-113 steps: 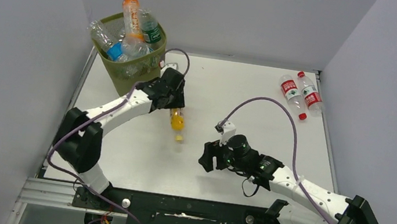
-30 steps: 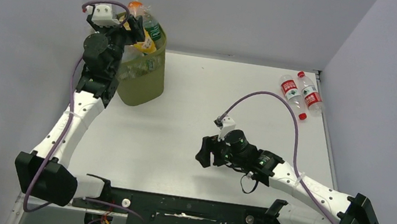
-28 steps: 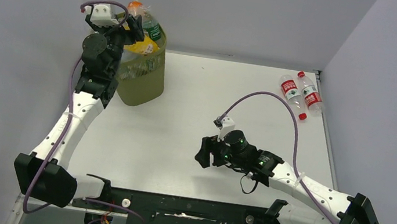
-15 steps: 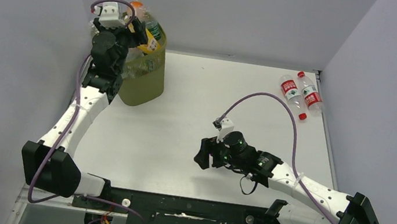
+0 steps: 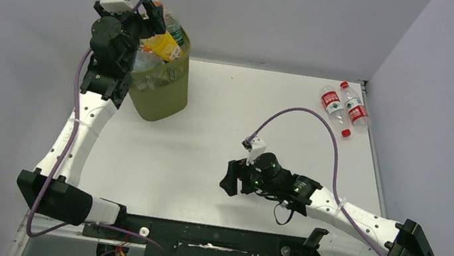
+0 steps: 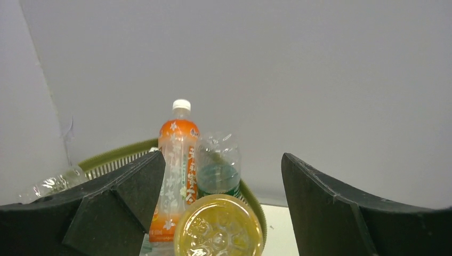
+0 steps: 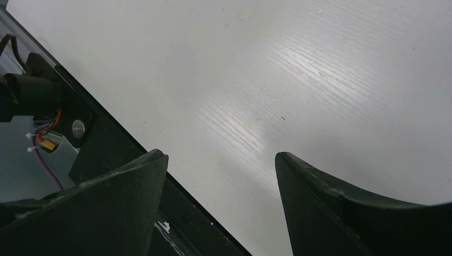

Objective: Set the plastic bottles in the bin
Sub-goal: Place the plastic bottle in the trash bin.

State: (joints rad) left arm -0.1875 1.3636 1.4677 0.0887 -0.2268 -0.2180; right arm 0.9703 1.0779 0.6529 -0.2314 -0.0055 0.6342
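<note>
The olive-green mesh bin (image 5: 163, 95) stands at the table's far left corner, piled with plastic bottles. An orange-labelled bottle (image 6: 176, 160) and a green-labelled one (image 6: 217, 170) stand upright at its far rim. My left gripper (image 5: 148, 23) hovers over the bin, open. A yellow bottle (image 6: 219, 226) sits bottom-up between its fingers with a gap on each side; it lies tilted on the pile (image 5: 163, 45). Two red-labelled bottles (image 5: 333, 106) (image 5: 354, 109) lie at the far right. My right gripper (image 5: 228, 180) is open and empty, low over the table.
Grey walls close in the table on the left, back and right. A crushed clear bottle (image 6: 53, 184) hangs over the bin's left rim. The black mounting rail (image 5: 208, 239) runs along the near edge, just below my right gripper (image 7: 219, 154).
My left gripper carried the yellow bottle from the table up over the bin, and in the last second its fingers spread off the bottle. The right gripper edged left and opened slightly.
</note>
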